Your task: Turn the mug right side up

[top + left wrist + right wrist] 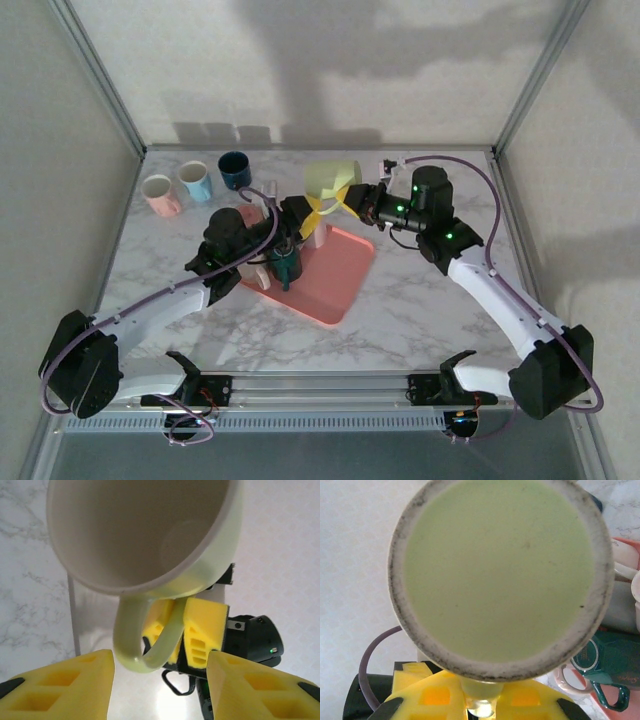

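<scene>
The task looked part-way done: the pale green mug (333, 180) hung in the air above the far edge of the pink tray (345, 285), neither upside down nor upright but tipped roughly on its side; its unglazed base (500, 570) faced the right wrist camera, and its mouth (145, 530) faced left, toward the left wrist camera. What was left, as I judged it, was to finish the turn until the mouth pointed up and then set the mug down on its base.

The right gripper (348, 205) was clamped on the mug's handle (145, 645), its yellow pads (202, 635) pressed either side of the loop; it alone carried the mug. The left gripper (160, 690) sat just to the near left of the mug, jaws spread wide, touching nothing.
</scene>
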Robot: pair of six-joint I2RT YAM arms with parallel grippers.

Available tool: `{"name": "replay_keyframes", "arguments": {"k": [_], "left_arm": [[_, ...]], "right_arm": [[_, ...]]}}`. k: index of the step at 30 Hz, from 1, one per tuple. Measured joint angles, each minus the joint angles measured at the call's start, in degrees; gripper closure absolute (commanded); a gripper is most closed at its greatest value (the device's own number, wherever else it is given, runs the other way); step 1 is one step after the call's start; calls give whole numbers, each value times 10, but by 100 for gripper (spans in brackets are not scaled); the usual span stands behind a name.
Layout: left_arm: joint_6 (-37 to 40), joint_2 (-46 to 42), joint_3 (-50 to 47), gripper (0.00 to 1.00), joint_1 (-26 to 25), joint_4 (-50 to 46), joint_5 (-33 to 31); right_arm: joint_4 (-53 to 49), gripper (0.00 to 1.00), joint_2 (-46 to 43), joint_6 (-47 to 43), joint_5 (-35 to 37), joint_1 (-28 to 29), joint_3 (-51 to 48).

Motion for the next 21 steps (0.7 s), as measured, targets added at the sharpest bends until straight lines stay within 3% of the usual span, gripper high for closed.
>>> {"name": "replay_keyframes", "arguments": {"k": [11,21], "left_arm": [[-38,30,5,54,-23,63,-22],[-55,65,12,79,-40,96,-28]], "right_arm": [[28,100,-26,35,-5,0,-26],[60,100,-34,64,-10,0,-48]]}}
